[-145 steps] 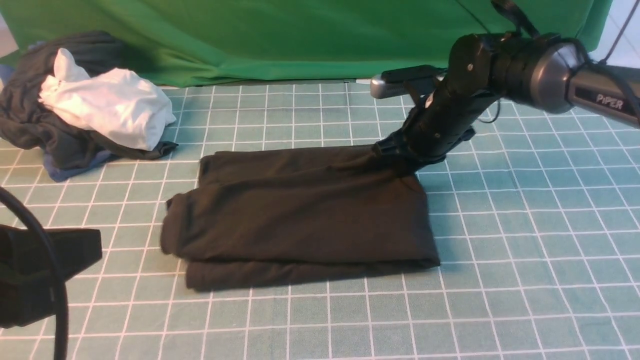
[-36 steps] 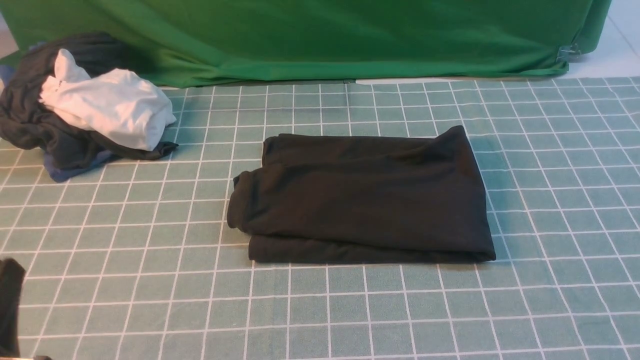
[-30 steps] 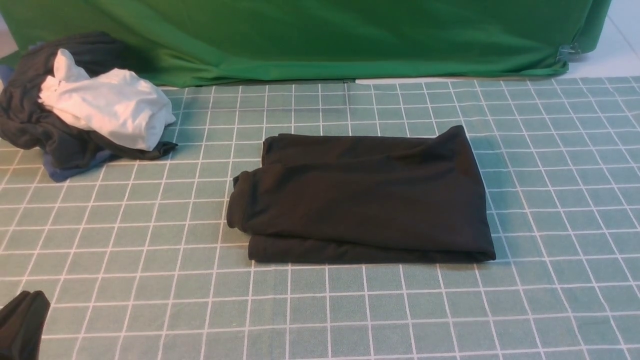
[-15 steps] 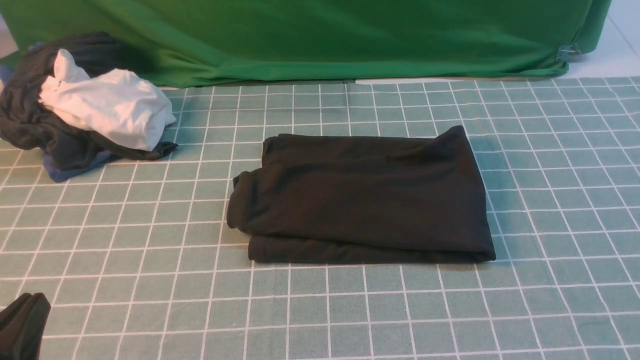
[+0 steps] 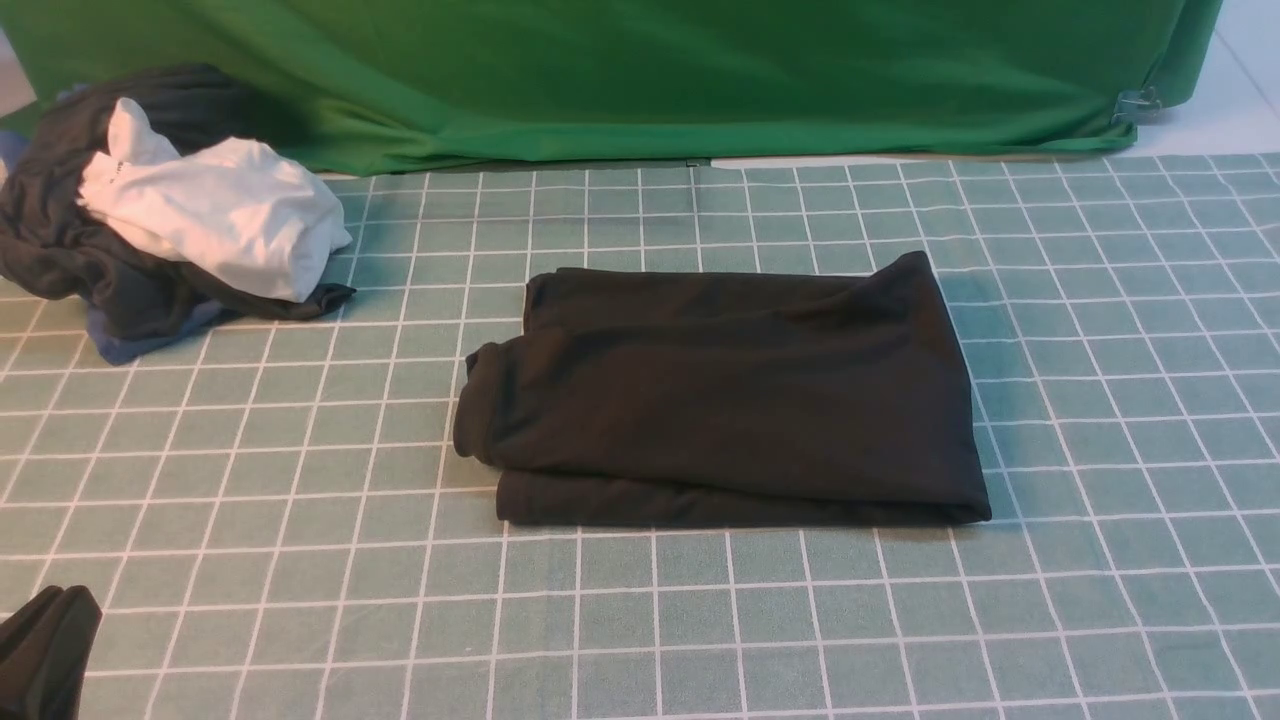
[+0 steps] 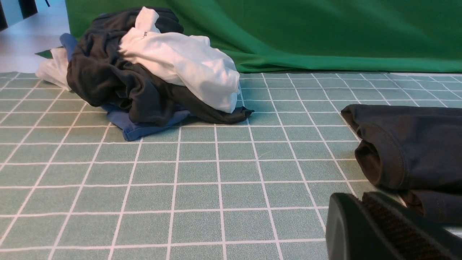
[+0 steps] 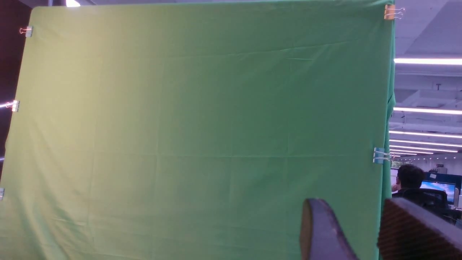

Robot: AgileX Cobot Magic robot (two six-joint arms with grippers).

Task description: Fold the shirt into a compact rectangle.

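Shirt (image 5: 730,400): black, lay folded into a rectangle on the gridded mat (image 5: 300,560).
Left gripper (image 6: 364,220): was closed, empty.
Right gripper (image 7: 361,231): was parted, empty, pointed at the green backdrop (image 7: 202,126).

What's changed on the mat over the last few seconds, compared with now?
The right arm let go of the shirt and pulled out of the front view; its right gripper now faces the green backdrop, jaws apart and empty. The shirt ended up further to the robot's right, folded the same way. The left gripper drew back to the near left corner, jaws shut. The clothes pile stayed put.
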